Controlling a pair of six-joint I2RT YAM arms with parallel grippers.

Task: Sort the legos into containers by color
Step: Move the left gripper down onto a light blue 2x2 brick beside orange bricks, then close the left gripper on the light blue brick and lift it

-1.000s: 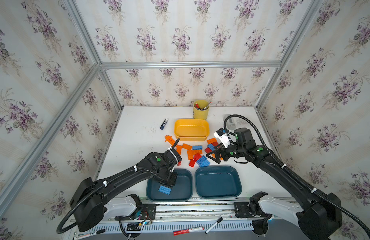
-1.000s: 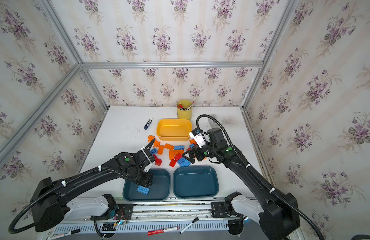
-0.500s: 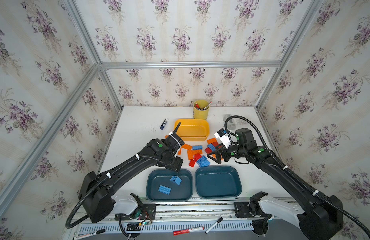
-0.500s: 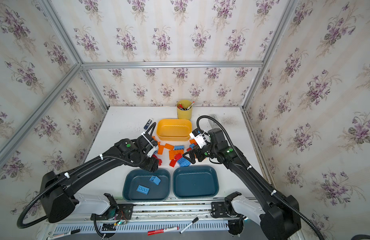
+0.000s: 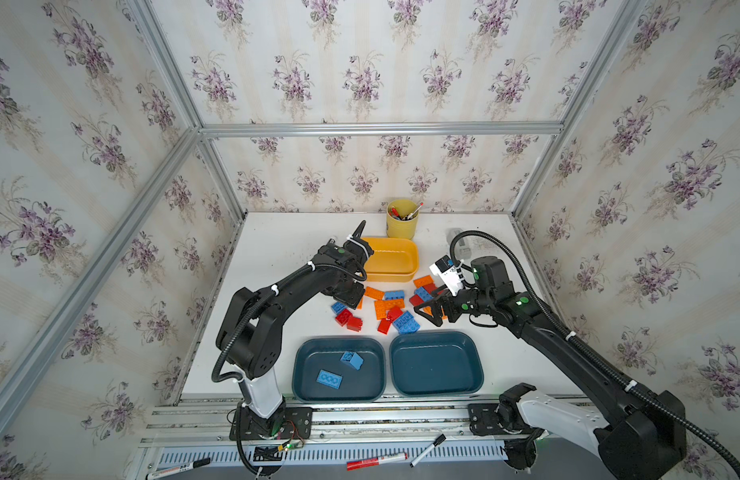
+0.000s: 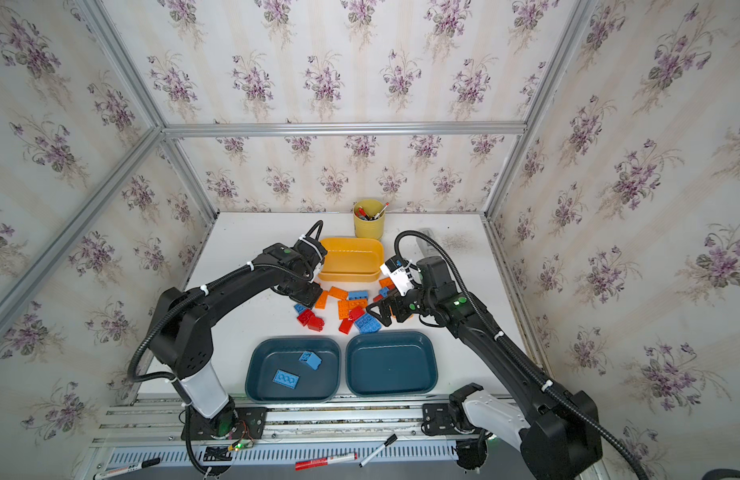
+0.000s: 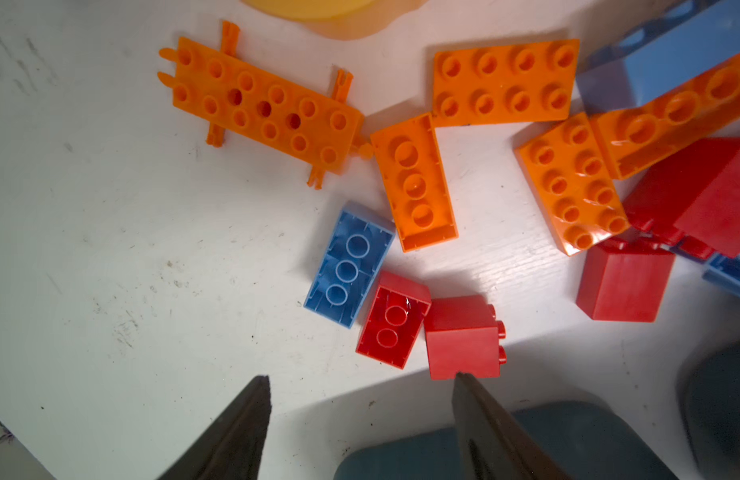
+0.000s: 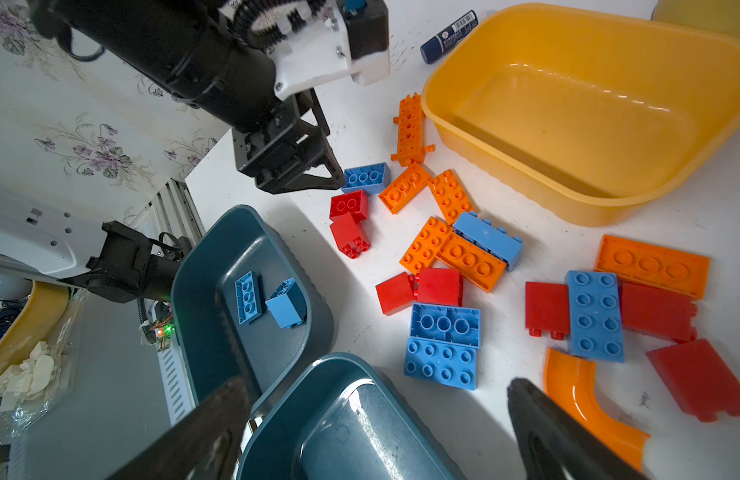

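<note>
One curved orange lego, right-wrist view.

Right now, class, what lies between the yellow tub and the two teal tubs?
The unsorted legos: orange, blue and red bricks loose on the table, between the yellow tub and the teal tubs. Both top views show it.

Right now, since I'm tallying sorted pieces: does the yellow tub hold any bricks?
No, the yellow tub shows only its bare floor in the right wrist view.
</note>
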